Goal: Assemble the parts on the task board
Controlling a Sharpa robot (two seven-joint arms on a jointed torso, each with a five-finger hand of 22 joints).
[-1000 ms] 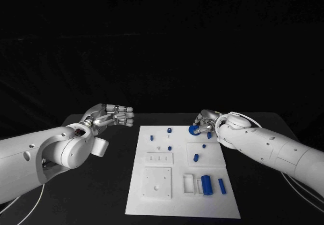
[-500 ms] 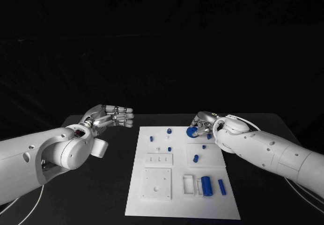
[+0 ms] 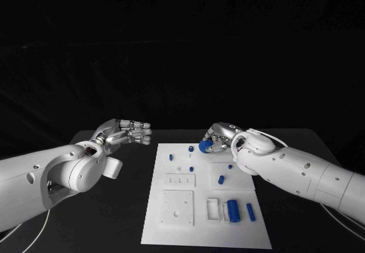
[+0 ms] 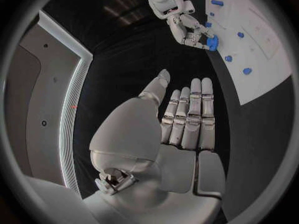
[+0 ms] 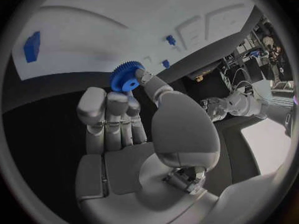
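The white task board (image 3: 176, 221) lies in the middle of the black table, with several small blue parts on it. My right hand (image 3: 216, 139) hovers over the board's far edge and pinches a blue toothed gear (image 3: 204, 146) between thumb and a finger. The right wrist view shows the gear (image 5: 127, 77) at the fingertips, above the board (image 5: 124, 30). My left hand (image 3: 125, 132) floats left of the board's far corner, fingers straight and close together, holding nothing. In the left wrist view the left hand (image 4: 187, 119) is empty, and the right hand (image 4: 187, 30) carries the gear (image 4: 212, 43) over the board (image 4: 261, 64).
On the board, blue pegs (image 3: 186, 147) stand near the far edge, another peg (image 3: 220, 179) sits mid-board, and a blue cylinder (image 3: 232, 210) and bar (image 3: 250, 211) lie near the front right. Black table (image 3: 129, 211) spreads on both sides of the board.
My right hand has carried the gear leftward along the board's far edge, toward the pegs. The left hand has stayed still.
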